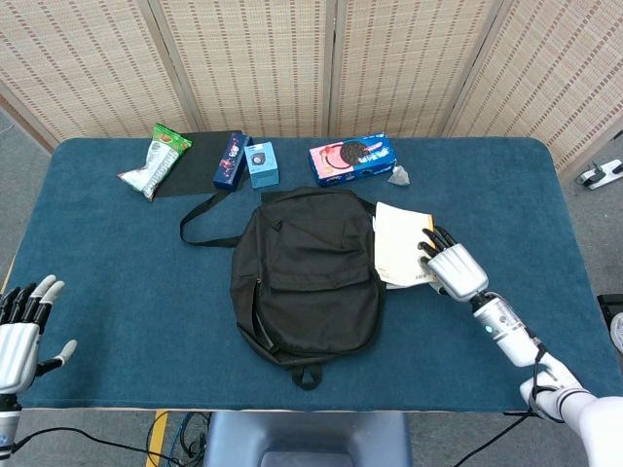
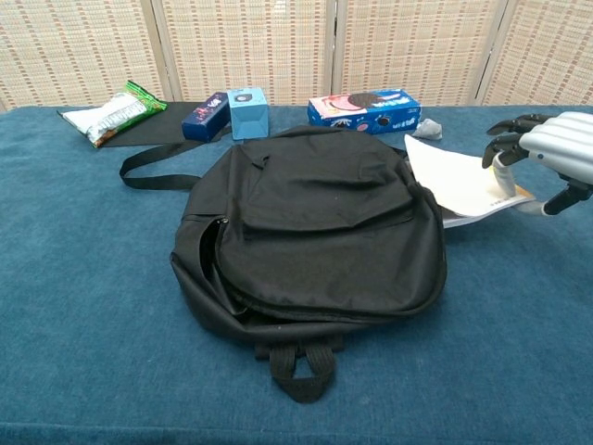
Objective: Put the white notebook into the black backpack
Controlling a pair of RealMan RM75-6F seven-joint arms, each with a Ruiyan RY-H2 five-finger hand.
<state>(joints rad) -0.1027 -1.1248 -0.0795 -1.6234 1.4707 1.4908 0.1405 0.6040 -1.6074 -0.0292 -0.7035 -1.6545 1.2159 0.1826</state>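
Nearest, the left hand (image 1: 21,331) waits open and empty at the table's front edge. Farther in, the right hand (image 1: 454,269) grips the white notebook's edge between thumb and fingers, just beside the black backpack (image 1: 307,277). Picking up seems underway; next it lifts the notebook away.

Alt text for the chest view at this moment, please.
The robot's right hand pinches the edge of a white notebook lying against the right side of a black backpack on a blue table. Snack packets and small boxes line the far edge.
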